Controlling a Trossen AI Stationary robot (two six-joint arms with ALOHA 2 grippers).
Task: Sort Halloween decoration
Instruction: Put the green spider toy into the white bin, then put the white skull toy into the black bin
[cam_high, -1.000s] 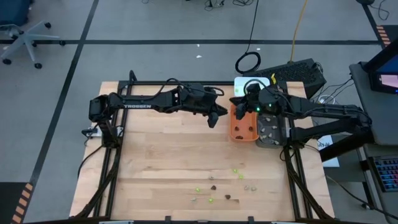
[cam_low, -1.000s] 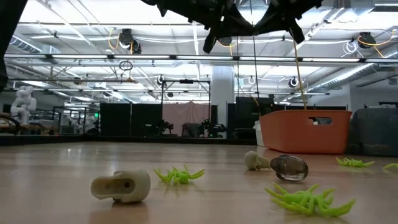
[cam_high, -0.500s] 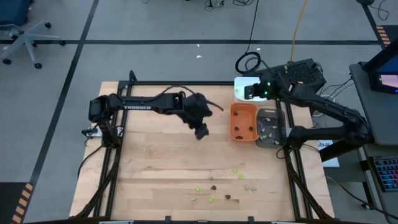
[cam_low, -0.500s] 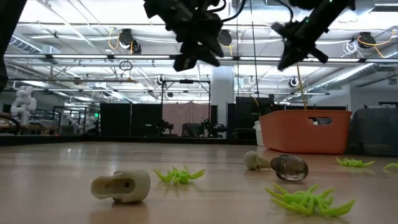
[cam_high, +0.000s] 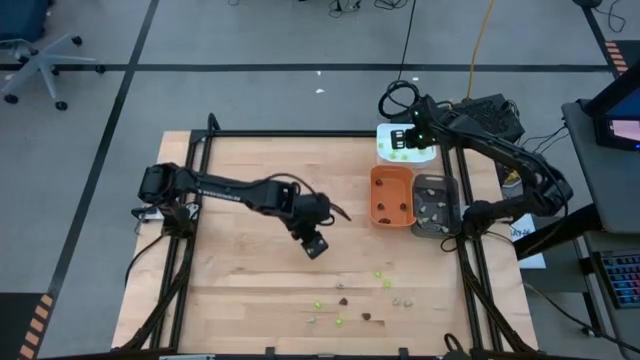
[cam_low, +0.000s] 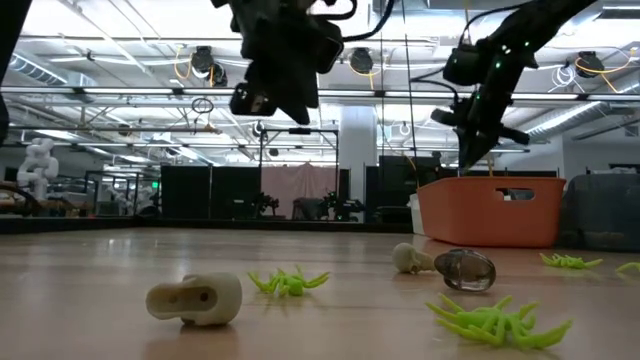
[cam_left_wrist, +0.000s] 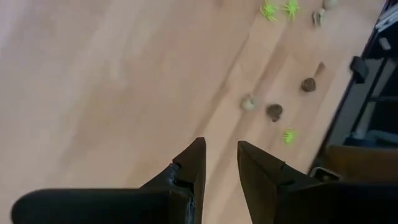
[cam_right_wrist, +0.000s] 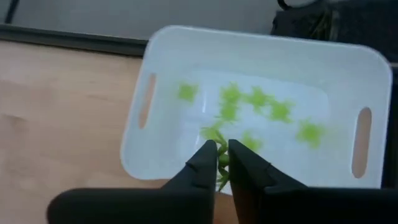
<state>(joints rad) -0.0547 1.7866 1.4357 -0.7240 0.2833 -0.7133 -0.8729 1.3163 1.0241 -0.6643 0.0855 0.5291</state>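
Right gripper (cam_right_wrist: 220, 155) moved over white tray (cam_right_wrist: 161, 93), grasping green piece (cam_right_wrist: 214, 138), left gripper (cam_left_wrist: 219, 163) released mid-table

No word, number or sign can be read anywhere in these views (the pale lettering along the left arm (cam_high: 222, 186) is too small and blurred in the high view to make out), and the trays and bench carry no labels.

Our left gripper (cam_high: 316, 246) hangs parted over mid-table (cam_high: 250, 280); our right gripper (cam_right_wrist: 222, 163) pinches nearly closed over the white tray.
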